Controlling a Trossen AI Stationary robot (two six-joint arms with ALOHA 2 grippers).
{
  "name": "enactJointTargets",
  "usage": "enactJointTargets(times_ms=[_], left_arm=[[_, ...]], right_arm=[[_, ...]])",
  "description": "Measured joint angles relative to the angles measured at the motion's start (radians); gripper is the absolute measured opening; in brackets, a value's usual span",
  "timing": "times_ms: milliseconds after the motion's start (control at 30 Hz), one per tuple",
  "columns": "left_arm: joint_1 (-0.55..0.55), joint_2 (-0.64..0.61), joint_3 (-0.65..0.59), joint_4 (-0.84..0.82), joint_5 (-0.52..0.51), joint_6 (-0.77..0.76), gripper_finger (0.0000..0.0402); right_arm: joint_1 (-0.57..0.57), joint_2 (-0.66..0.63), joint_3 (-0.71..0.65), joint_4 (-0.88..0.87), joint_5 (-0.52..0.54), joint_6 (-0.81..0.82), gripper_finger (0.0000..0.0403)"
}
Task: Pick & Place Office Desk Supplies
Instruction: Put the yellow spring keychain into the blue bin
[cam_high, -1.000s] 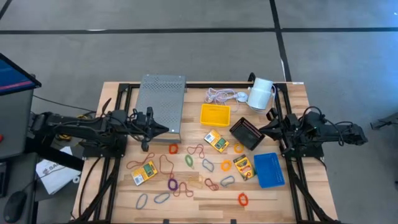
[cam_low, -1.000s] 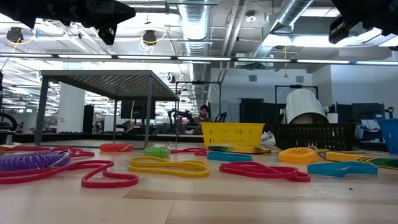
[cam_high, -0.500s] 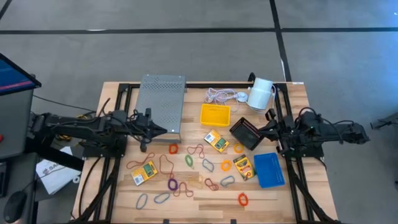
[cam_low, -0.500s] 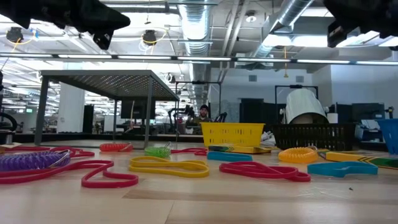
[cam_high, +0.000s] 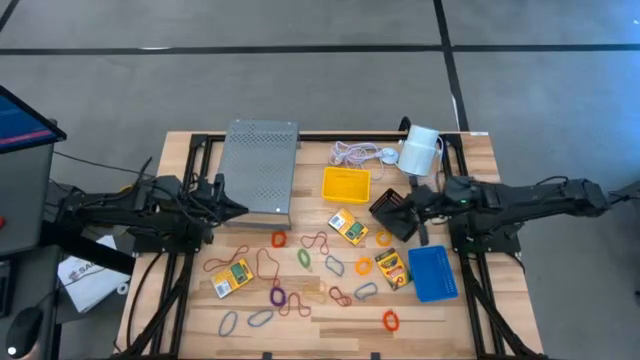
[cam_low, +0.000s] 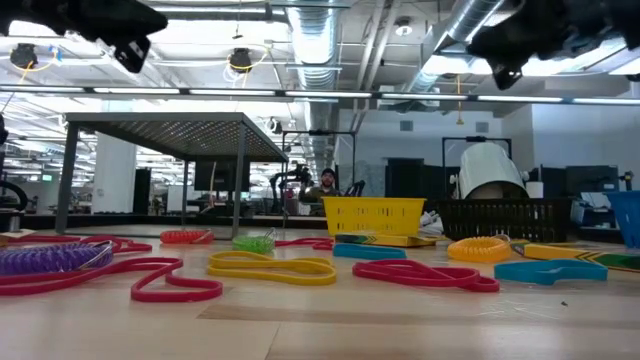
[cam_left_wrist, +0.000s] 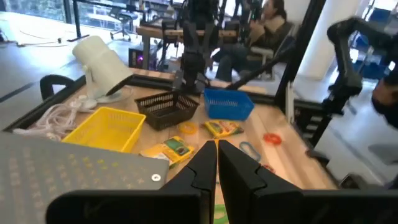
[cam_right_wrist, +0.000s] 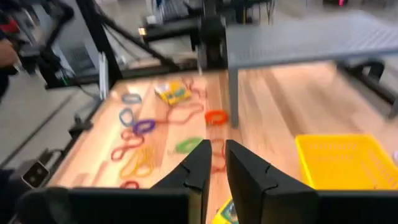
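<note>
Many coloured rubber bands (cam_high: 300, 275) lie loose on the wooden table among three crayon boxes (cam_high: 347, 226) (cam_high: 391, 268) (cam_high: 232, 277). A yellow tray (cam_high: 345, 184), a black mesh tray (cam_high: 390, 217) and a blue tray (cam_high: 432, 272) rest flat on the right half. My left gripper (cam_high: 243, 209) hangs shut and empty in the air near the left side, beside the grey stand. My right gripper (cam_high: 406, 205) hovers over the black tray's right part. Its fingers (cam_right_wrist: 200, 163) stand a narrow gap apart with nothing between them.
A grey perforated metal stand (cam_high: 258, 168) on legs occupies the far left-centre. A coiled white cord (cam_high: 352, 154) and a white cylinder (cam_high: 420, 150) lie at the far edge. Black frame rails run along both table sides. A person (cam_low: 325, 184) sits far behind the table.
My left gripper has drawn back toward the table's left edge, staying shut. My right arm has stretched out, and its gripper has gone toward the table's middle, over the black mesh tray, tipping somewhat downward. Nothing on the table has moved.
</note>
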Motion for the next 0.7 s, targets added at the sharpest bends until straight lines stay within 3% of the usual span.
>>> enactJointTargets(times_ms=[133, 433, 700], left_arm=[[-0.011, -0.002, -0.019, -0.003, 0.007, -0.047, 0.0011], [-0.051, 0.039, -0.018, 0.033, 0.013, 0.020, 0.0011], [-0.051, 0.096, -0.018, 0.035, 0.013, 0.052, 0.0011]], right_arm=[[0.012, 0.151, 0.125, -0.118, 0.000, 0.003, 0.0050], [0.080, 0.470, 0.391, -0.434, -0.003, -0.023, 0.0050], [0.170, 0.704, 0.569, -0.582, -0.067, -0.060, 0.0050]])
